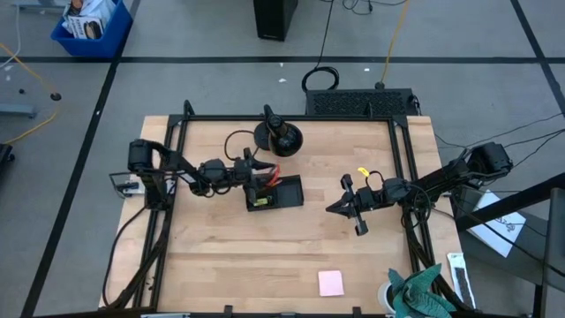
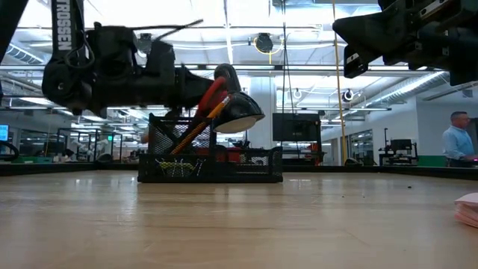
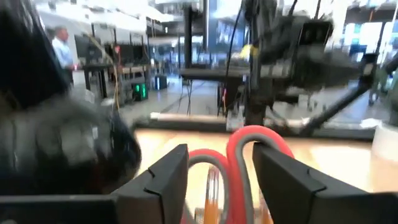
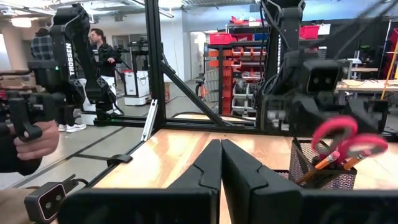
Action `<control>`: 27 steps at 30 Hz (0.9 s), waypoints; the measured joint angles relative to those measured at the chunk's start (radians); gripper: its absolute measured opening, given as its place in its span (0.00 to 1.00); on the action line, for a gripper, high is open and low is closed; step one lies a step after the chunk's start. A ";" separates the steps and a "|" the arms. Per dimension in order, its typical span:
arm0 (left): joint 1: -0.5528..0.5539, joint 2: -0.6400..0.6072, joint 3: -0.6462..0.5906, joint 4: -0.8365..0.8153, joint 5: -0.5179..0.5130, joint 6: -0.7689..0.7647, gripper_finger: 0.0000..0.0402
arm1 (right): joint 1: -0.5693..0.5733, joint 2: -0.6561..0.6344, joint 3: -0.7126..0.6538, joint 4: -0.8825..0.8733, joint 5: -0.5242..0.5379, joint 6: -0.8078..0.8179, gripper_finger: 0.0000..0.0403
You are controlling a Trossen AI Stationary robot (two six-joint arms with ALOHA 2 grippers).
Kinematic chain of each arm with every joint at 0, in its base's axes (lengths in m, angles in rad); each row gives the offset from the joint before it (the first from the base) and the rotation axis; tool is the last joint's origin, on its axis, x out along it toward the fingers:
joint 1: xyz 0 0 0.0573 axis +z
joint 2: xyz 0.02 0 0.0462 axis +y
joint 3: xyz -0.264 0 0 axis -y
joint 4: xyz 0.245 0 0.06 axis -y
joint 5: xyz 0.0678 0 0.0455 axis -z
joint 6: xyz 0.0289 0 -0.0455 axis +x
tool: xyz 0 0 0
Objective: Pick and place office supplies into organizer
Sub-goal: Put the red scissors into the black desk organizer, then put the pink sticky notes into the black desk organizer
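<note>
The black mesh organizer (image 1: 287, 192) stands mid-table, also seen in the low view (image 2: 216, 166) and the right wrist view (image 4: 320, 179). Red-handled scissors (image 2: 211, 93) and orange pencils (image 2: 196, 127) lean inside it, handles up. My left gripper (image 1: 257, 179) hovers over the organizer's left part, open. In its wrist view (image 3: 217, 158) the red scissor handles (image 3: 255, 140) stand between the fingers. My right gripper (image 1: 335, 208) is shut (image 4: 221, 152), raised to the organizer's right. A pink sticky-note pad (image 1: 331, 283) lies near the table's near edge. A tiny yellow item (image 1: 362, 171) lies beyond the right gripper. My left gripper comes from the table's left, and its open fingers (image 3: 165, 180) flank the scissors' handle loops (image 3: 245, 134). The loops fill most of the gap. I cannot tell whether either finger touches them. The scissors stand tilted, blades down in the organizer.
A round black stand base (image 1: 278, 137) sits just beyond the organizer. A black frame borders the table's left, far and right sides. A green potted plant stands at the near right corner. A blue bin (image 1: 88, 26) is on the floor. A person's hand (image 4: 28, 146) shows beyond the table.
</note>
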 joint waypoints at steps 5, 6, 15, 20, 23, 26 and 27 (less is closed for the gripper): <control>-0.008 -0.140 -0.001 -0.066 0.000 0.005 0.50 | 0.000 0.000 0.000 -0.002 0.000 0.000 0.01; -0.015 -0.177 0.000 -0.088 0.000 0.013 0.50 | 0.000 0.000 0.000 -0.008 0.000 0.000 0.01; -0.039 -0.397 0.001 -0.532 -0.123 0.016 0.50 | 0.000 0.000 0.000 -0.022 0.000 0.000 0.01; -0.041 -0.375 0.001 -0.634 -0.191 -0.003 0.50 | 0.000 0.000 0.000 -0.021 0.000 0.000 0.01; -0.041 -0.356 0.000 -0.676 -0.200 -0.022 0.50 | 0.000 0.000 0.000 0.000 0.000 0.000 0.01; -0.048 -0.347 0.002 -0.693 -0.214 -0.025 0.50 | 0.000 0.000 0.000 0.005 0.000 0.006 0.01; -0.053 -0.346 0.002 -0.700 -0.228 -0.025 0.50 | 0.000 0.000 0.000 0.009 0.000 0.012 0.01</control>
